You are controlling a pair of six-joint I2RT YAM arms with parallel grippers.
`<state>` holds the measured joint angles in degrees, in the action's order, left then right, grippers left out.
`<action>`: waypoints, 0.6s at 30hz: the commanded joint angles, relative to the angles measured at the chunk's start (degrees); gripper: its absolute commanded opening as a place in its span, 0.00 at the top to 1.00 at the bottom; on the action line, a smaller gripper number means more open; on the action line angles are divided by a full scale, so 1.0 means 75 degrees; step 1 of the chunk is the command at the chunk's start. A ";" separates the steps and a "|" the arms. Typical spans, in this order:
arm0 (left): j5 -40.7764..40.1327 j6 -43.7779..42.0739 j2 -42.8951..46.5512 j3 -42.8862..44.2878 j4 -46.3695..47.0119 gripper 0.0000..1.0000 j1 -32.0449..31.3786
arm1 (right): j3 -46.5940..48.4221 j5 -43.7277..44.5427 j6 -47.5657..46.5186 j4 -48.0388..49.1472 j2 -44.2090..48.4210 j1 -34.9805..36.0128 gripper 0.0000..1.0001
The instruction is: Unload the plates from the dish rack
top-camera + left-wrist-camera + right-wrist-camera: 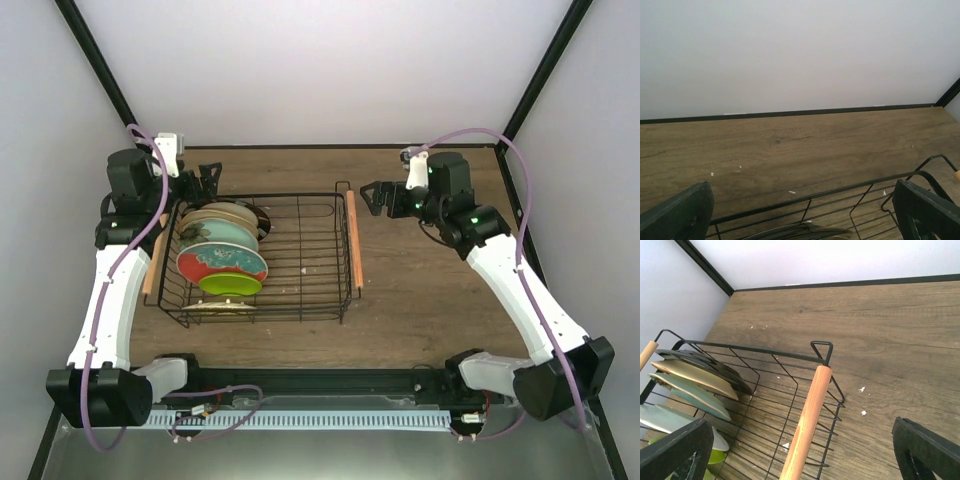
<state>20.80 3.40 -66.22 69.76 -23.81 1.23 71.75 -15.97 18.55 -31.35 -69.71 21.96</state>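
The black wire dish rack (pixel 300 250) stands left of centre, with a wooden handle on its right side (pixel 353 240). Several plates stand on edge at its left end: cream with dark rim (pixel 238 212), pale teal (pixel 222 236), red with teal flower (pixel 222 263), lime-green (pixel 230 285). My left gripper (pixel 205 180) is open and empty above the rack's back left corner; its wrist view shows the rack's back rim (pixel 840 193) and a dark plate rim (pixel 800 231). My right gripper (pixel 375 197) is open and empty beside the right handle (pixel 807 425). The plates (pixel 695 377) show at the left there.
The rack's left wooden handle (pixel 150 268) lies close to my left arm. Bare wooden table (pixel 440 290) stretches right of the rack. White walls and black frame posts (pixel 545 70) close in the back and sides. Small white crumbs (pixel 861 389) lie on the wood.
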 commanded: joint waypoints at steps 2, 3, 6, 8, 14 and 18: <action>0.0099 -0.0164 -0.0053 0.0222 -0.0125 0.00 -0.0029 | 0.0022 0.0463 0.0119 0.0267 0.0393 0.0051 0.00; 0.0092 -0.0168 -0.0064 0.0242 -0.0145 0.00 -0.0025 | 0.0064 0.0513 0.0038 0.0247 0.0426 0.0049 0.00; 0.0016 -0.0062 -0.0154 0.0389 -0.0275 0.00 -0.0005 | 0.0108 0.0299 -0.0484 0.0583 0.0505 0.0039 0.00; -0.0054 0.0100 -0.0239 0.0530 -0.0361 0.00 0.0083 | 0.0395 -0.0100 -0.0679 0.0911 0.0354 0.0044 0.00; 0.0079 0.0257 -0.0410 0.0923 -0.0497 0.00 0.0773 | 0.3672 0.0056 -0.2234 -0.0650 -0.1953 0.1456 0.00; 0.0555 0.0668 -0.0468 0.0893 -0.0624 0.00 0.1644 | 0.4956 0.0404 -0.3158 -0.1163 -0.2827 0.2850 0.05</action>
<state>21.65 5.15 -69.17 75.31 -26.74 8.54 101.56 -14.90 4.75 -33.43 -87.22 34.13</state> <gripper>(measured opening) 0.998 0.984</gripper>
